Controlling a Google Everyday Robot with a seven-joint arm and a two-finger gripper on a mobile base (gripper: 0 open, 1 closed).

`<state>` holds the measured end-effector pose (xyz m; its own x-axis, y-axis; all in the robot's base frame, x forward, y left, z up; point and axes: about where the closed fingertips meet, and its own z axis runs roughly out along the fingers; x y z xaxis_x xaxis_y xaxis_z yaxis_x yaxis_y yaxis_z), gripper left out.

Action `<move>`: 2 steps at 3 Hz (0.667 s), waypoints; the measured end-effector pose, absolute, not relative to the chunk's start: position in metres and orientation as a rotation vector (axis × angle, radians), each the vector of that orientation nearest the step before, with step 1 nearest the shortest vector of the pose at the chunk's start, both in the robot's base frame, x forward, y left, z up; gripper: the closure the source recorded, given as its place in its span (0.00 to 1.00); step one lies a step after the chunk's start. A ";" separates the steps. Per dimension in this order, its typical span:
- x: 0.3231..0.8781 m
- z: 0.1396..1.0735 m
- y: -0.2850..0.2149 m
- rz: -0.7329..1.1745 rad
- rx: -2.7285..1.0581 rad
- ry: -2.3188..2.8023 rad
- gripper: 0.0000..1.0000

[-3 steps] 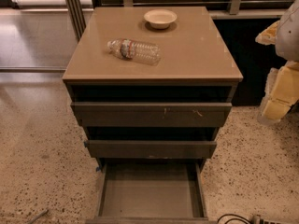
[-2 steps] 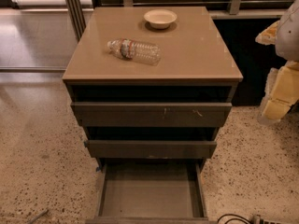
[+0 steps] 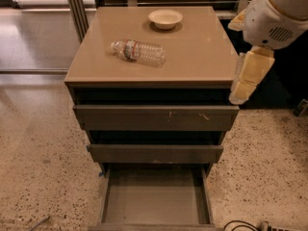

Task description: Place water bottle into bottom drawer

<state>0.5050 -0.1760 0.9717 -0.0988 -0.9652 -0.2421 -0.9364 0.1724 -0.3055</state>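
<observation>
The water bottle (image 3: 139,52) lies on its side on the cabinet top (image 3: 202,57), left of the middle, cap pointing left. The bottom drawer (image 3: 155,196) is pulled out below the two upper drawers, and its flat floor is bare. My gripper (image 3: 244,78) hangs at the cabinet's right edge, level with the top's front corner, well to the right of the bottle and holding nothing that shows. The white arm housing (image 3: 279,13) sits above it at the upper right.
A shallow cream bowl (image 3: 165,18) stands at the back of the cabinet top. The two upper drawers (image 3: 155,117) stick out slightly. Speckled floor surrounds the cabinet. A cable (image 3: 240,225) lies on the floor at the lower right.
The arm and gripper have moved left, in toward the cabinet's right edge. The bottle, bowl and drawers have not moved.
</observation>
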 end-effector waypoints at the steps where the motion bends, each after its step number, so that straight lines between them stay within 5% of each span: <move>1: 0.562 0.962 -0.137 -0.097 -1.862 1.981 0.00; 2: 0.628 0.947 -0.095 -0.100 -1.875 1.933 0.00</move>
<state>0.6279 -0.0946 0.9472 0.0192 -0.9653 -0.2606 -0.9330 0.0764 -0.3516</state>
